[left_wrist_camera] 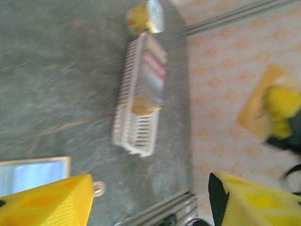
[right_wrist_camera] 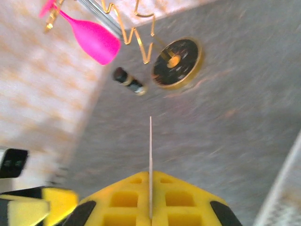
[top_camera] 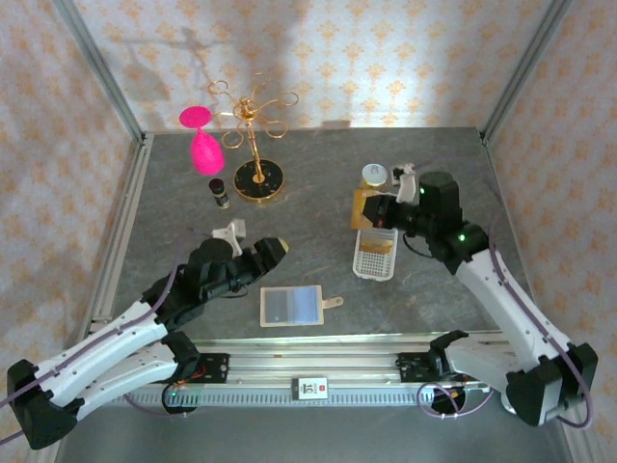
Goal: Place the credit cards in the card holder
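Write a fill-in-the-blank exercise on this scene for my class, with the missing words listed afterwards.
1. The right gripper is shut on a thin ____.
2. The left gripper holds nothing; its jaws are ____.
3. The glass hanging from the gold stand is coloured ____.
4. The white tray lies nearer the ____ arm.
Missing words: card; open; pink; right.

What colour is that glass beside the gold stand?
Bright pink. The glass shows best in the top external view.

card holder [top_camera: 292, 306]: beige, flat, tab right | card [right_wrist_camera: 150, 141]: edge-on, clamped in right claw [right_wrist_camera: 150, 179]
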Action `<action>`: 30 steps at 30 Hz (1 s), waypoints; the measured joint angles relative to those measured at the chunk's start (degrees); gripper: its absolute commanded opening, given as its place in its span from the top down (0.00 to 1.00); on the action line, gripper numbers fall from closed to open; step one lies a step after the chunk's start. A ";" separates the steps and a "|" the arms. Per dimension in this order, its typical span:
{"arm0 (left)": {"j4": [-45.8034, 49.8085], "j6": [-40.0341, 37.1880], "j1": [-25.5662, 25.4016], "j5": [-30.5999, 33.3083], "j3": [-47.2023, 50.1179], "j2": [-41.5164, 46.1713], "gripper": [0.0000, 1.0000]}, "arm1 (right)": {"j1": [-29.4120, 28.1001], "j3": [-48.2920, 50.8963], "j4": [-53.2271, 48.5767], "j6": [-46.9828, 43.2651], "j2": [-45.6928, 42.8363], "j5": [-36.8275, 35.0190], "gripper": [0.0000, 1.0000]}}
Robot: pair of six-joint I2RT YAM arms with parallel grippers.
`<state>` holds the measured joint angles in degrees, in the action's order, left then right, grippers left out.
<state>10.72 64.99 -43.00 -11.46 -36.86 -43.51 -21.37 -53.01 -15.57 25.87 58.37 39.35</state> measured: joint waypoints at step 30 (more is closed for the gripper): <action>-29.42 6.23 -13.64 -0.31 -4.33 -13.05 0.51 | -8.44 13.60 21.16 41.66 -12.44 5.22 1.00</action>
<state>-18.70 71.22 -56.64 -11.77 -41.19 -56.55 -29.80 -39.42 5.58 67.53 45.93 44.58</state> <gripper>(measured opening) 0.550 0.049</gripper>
